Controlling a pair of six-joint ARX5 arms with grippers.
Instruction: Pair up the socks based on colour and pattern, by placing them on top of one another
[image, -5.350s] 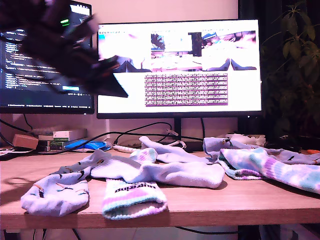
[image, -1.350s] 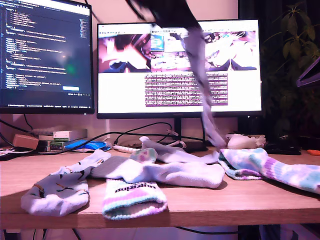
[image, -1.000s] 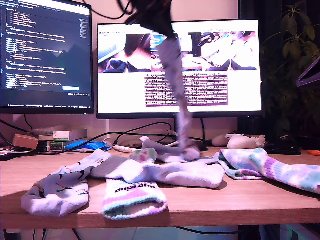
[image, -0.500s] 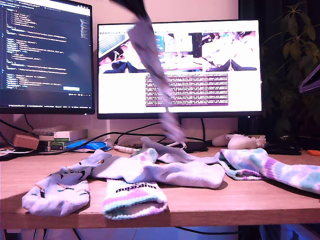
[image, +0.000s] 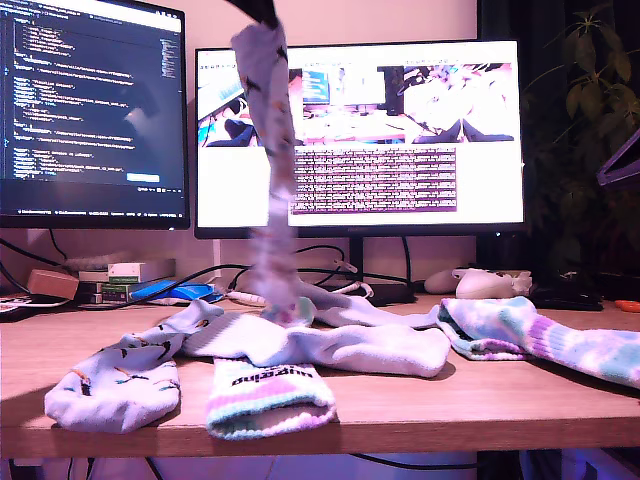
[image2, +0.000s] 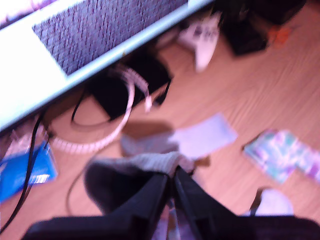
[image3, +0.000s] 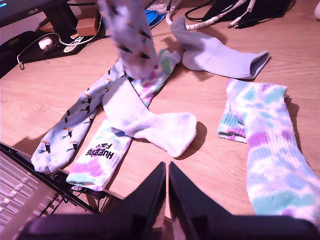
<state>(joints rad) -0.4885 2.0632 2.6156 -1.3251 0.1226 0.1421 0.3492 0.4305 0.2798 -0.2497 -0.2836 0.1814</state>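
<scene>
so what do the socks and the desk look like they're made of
The hanging sock and the white sock look like soft knit fabric: they drape, fold and crease, with a matte surface. The tie-dye sock shows ribbed knit rows. The desk looks like wood or wood-look laminate, with visible grain lines and a smooth finish.

Magenta tint throughout; first wrist view motion-blurred

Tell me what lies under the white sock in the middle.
The white sock lies across a tie-dye sock, whose lettered cuff and toe end stick out. The tie-dye's middle is covered. A blue sock lies alongside it.
</scene>
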